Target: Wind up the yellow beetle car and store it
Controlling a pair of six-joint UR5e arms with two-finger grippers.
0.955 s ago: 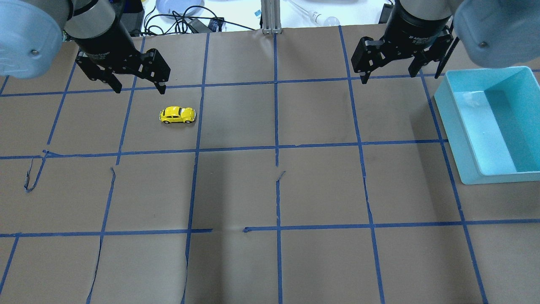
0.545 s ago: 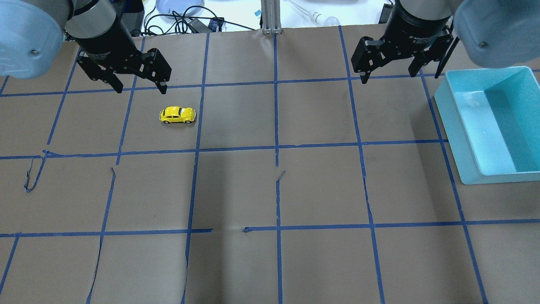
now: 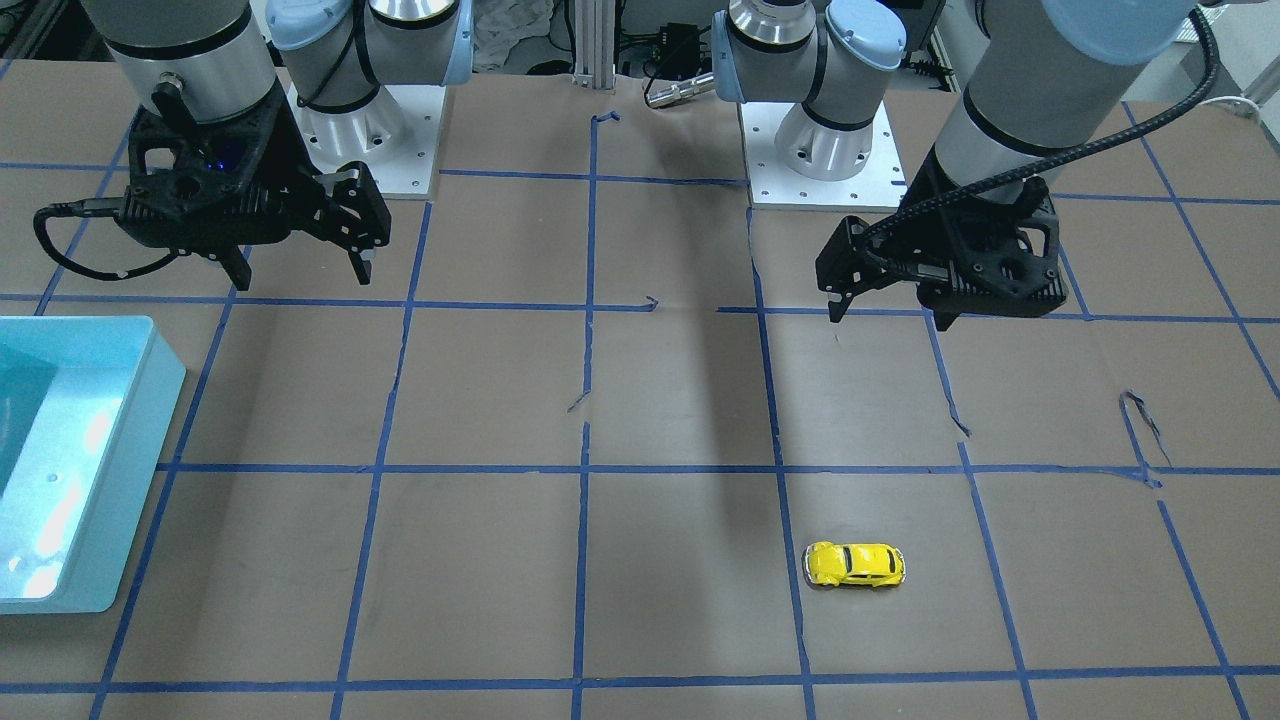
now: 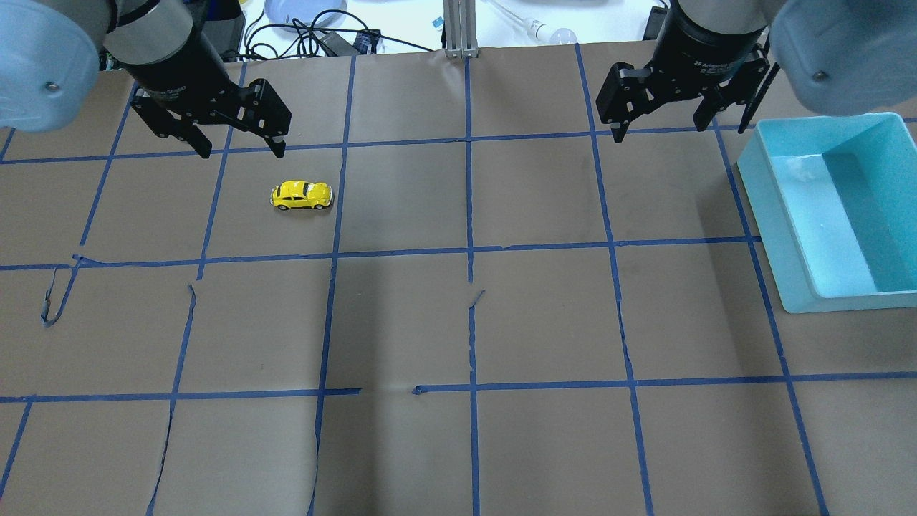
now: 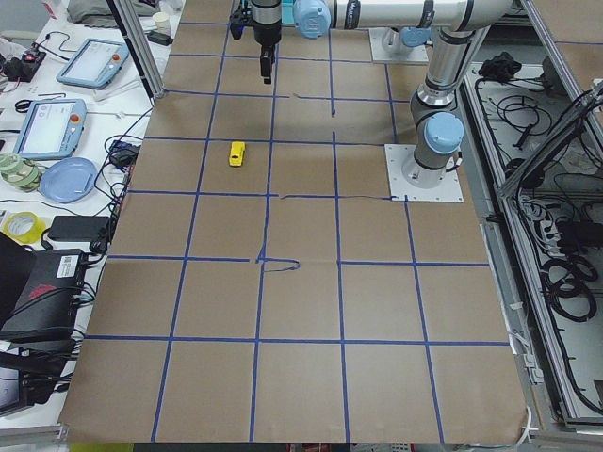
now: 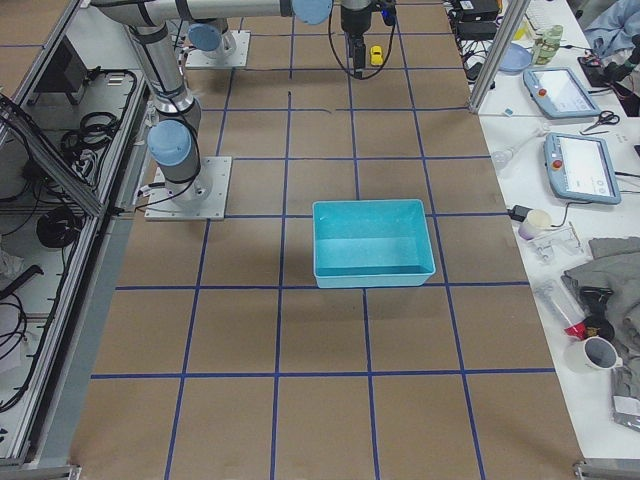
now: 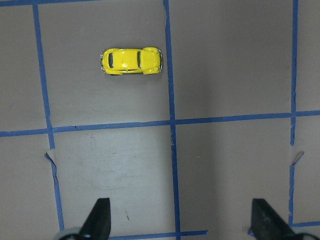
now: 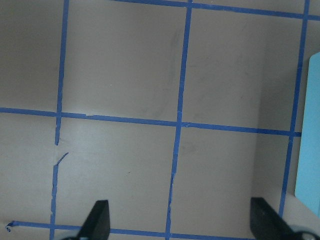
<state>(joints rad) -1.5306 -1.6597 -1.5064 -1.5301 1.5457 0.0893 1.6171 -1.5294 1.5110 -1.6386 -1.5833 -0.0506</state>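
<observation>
Front-facing view: the car (image 3: 855, 566) stands on its wheels on the brown-paper counter (image 3: 680, 400), alone in one square of the blue tape (image 3: 590, 468) grid, just beside a line. The left gripper (image 3: 888, 315) hangs nearer the robot's base, well apart from the car, fingers spread and empty. The right gripper (image 3: 300, 278) hangs the same way, spread and empty, near the bin (image 3: 150, 400).

Overhead view: the car lies crosswise just beyond the left gripper, with bare paper on every side. It is glossy, rounded and dark-windowed. The paper is creased and the tape is torn in places. The bin is a smooth turquoise rectangular tub on the counter's right side.

Side views: the car shows as a yellow speck.

Left wrist view: the black fingertips (image 7: 100, 217) stand wide apart, with the car ahead of them.

Right wrist view: matte paper, tape, and the bin's pale edge at right.
</observation>
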